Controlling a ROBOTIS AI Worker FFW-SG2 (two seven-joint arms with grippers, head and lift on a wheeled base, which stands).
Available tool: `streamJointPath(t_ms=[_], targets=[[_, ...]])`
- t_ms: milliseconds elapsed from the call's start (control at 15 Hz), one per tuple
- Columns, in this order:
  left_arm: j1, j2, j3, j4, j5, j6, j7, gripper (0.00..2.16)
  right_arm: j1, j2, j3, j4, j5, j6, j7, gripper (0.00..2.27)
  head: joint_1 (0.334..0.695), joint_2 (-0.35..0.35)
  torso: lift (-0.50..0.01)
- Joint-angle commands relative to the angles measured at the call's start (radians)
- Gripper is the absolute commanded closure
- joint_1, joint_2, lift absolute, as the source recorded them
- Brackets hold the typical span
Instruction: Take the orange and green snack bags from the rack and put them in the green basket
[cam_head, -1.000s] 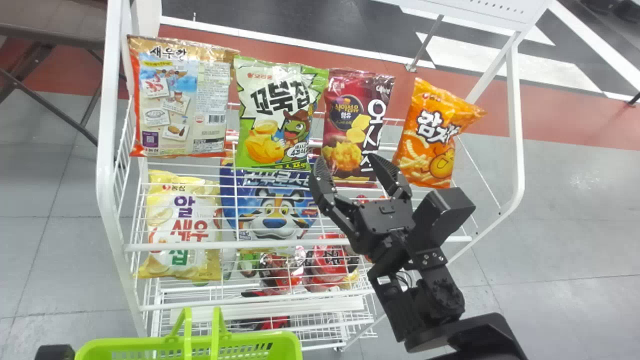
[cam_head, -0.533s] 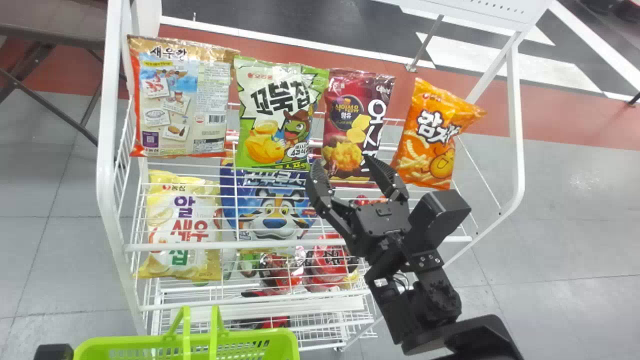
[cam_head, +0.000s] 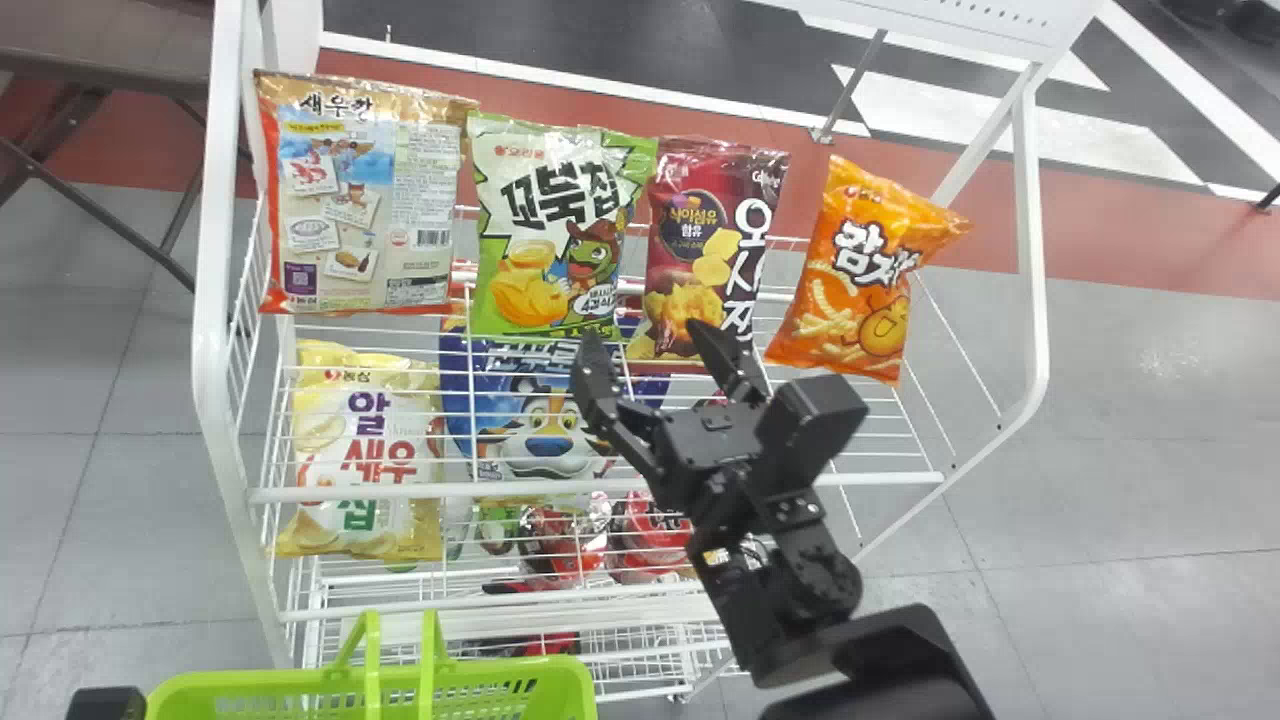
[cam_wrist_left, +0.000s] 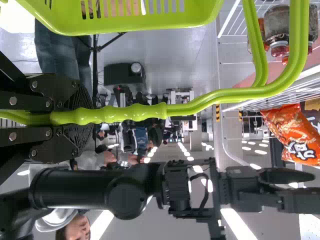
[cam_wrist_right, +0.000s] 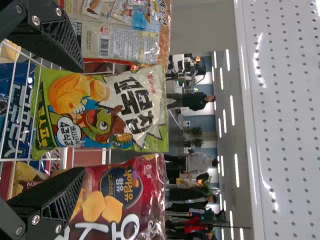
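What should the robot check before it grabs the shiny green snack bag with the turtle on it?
1. Black two-fingered right gripper open: ok.
2. Shiny green turtle bag lined up with the gap between its fingers: looks ok.
3. Lower finger clear of the shiny dark-red snack bag: cannot tell.
4. Black left gripper holding the bright green plastic basket by its handle: ok.
5. Shiny orange snack bag in the basket: not ok, it's on the white wire rack.
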Motion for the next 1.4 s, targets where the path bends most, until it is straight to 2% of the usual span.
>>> streamJointPath(t_ms=[0,467,933,1333], targets=[[0.002,0.0,-0.002,-0.005,-0.001,0.0,0.0,2.15,-0.079,0.001,0.033,0.087,0.007,-0.021,-0.015,0.11,0.695,-0.336,0.0],[0.018,0.002,0.015,-0.018,-0.003,0.0,-0.008,2.15,-0.299,0.024,0.093,0.293,0.044,0.004,-0.047,0.11,0.695,-0.256,0.0],[0.025,0.002,0.037,-0.014,0.0,-0.025,-0.026,2.15,-0.38,0.056,0.125,0.399,0.108,0.0,-0.103,0.11,0.695,-0.2,0.0],[0.026,0.002,0.041,-0.011,0.002,-0.034,-0.031,2.15,-0.458,0.061,0.129,0.499,0.111,0.007,-0.116,0.13,0.695,-0.184,0.0]])
